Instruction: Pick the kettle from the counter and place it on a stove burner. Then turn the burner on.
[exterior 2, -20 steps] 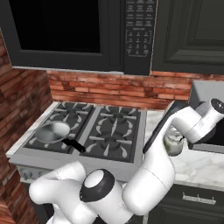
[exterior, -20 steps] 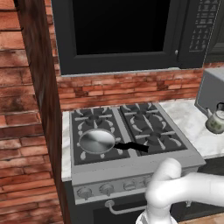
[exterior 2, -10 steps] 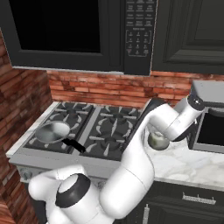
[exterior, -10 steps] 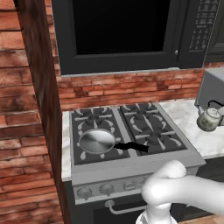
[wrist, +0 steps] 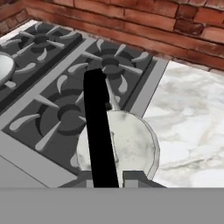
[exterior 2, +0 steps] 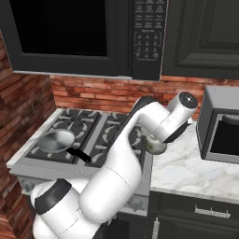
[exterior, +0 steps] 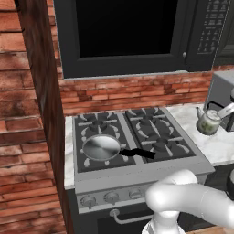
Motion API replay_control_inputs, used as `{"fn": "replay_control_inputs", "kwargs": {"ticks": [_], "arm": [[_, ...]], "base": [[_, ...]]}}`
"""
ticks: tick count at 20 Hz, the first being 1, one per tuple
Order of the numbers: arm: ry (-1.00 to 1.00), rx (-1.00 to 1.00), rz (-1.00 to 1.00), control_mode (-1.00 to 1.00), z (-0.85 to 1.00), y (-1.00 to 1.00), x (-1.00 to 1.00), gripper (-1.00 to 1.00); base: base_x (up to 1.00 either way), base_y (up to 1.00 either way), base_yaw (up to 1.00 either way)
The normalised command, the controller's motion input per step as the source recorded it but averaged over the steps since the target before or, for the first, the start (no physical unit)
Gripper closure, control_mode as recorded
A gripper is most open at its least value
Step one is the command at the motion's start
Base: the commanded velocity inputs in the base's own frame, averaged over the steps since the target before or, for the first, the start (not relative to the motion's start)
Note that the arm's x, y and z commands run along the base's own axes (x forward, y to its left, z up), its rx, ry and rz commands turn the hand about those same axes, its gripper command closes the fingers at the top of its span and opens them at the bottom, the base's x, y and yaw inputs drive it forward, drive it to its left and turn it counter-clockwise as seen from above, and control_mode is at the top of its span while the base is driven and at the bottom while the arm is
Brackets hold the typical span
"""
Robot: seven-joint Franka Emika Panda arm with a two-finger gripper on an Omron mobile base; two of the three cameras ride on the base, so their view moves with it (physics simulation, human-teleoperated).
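Note:
The pale green-speckled kettle (wrist: 131,148) hangs from my gripper (wrist: 107,178), which is shut on its black wire handle (wrist: 98,127). In the hand view it hovers over the seam between the stove's right edge and the white marble counter (wrist: 192,118). The front right stove burner (wrist: 70,114) lies just left of it, the rear right burner (wrist: 109,63) beyond. From the left base view the kettle (exterior: 208,122) floats above the counter (exterior: 219,148) beside the stove, gripper (exterior: 220,112) reaching in from the right. In the right base view my forearm covers most of the kettle (exterior 2: 156,146).
A steel frying pan (exterior: 101,147) with a black handle occupies the front left burner. Round knobs (exterior: 112,197) line the stove front. A grey box appliance (exterior 2: 219,126) stands on the counter at the right. A dark microwave (exterior: 132,32) hangs overhead; a brick wall (exterior: 27,137) closes the left.
The gripper has carried the kettle leftward, from beside the grey appliance to the stove's right edge. The pan and the cameras have stayed put.

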Motion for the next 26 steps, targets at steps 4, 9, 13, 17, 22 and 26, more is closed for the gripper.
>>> {"fn": "replay_control_inputs", "kwargs": {"ticks": [4, 9, 13, 17, 22, 26], "arm": [[0.0, 0.0, 0.06, -1.0, 0.06, 0.42, 0.0, 1.0], [0.01, 0.0, 0.06, -1.0, 0.0, 0.4, 0.0, 1.0], [0.03, 0.0, 0.05, -1.0, 0.0, 0.41, 0.0, 1.0], [0.06, -0.01, 0.04, -1.0, 0.0, 0.38, 0.0, 1.0], [0.08, -0.04, 0.03, -1.0, 0.0, 0.39, 0.0, 1.0], [0.11, -0.04, 0.03, -1.0, 0.0, 0.37, 0.0, 1.0]], "base": [[0.0, 0.0, 0.0], [0.0, 0.0, 0.0], [0.0, 0.0, 0.0], [0.0, 0.0, 0.0], [0.0, 0.0, 0.0], [0.0, 0.0, 0.0]]}}
